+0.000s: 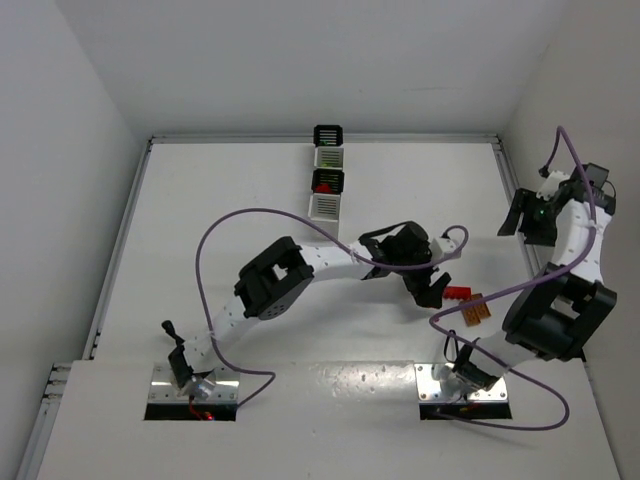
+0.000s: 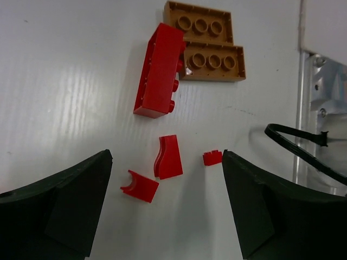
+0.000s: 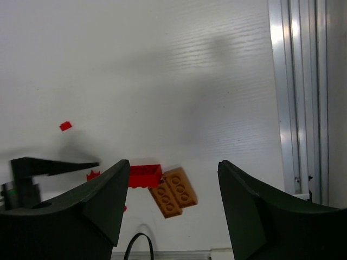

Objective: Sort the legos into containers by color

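My left gripper (image 1: 426, 286) is open and empty, low over a group of red legos. In the left wrist view a curved red piece (image 2: 169, 157), a red arch piece (image 2: 140, 187) and a tiny red piece (image 2: 212, 157) lie between its fingers (image 2: 81, 206). A long red brick (image 2: 160, 70) and two orange plates (image 2: 206, 40) lie just beyond. My right gripper (image 1: 528, 215) is open and empty, raised at the far right. Its view shows the red brick (image 3: 145, 175), the orange plates (image 3: 173, 192) and a tiny red piece (image 3: 65, 126). Four containers (image 1: 328, 170) stand in a row at the back.
The second container (image 1: 329, 157) holds green, the third (image 1: 327, 181) holds red. The table's metal rail (image 3: 295, 92) runs along the right edge. A purple cable (image 1: 245, 213) loops over the left arm. A black cable (image 2: 295, 143) lies right of the left gripper.
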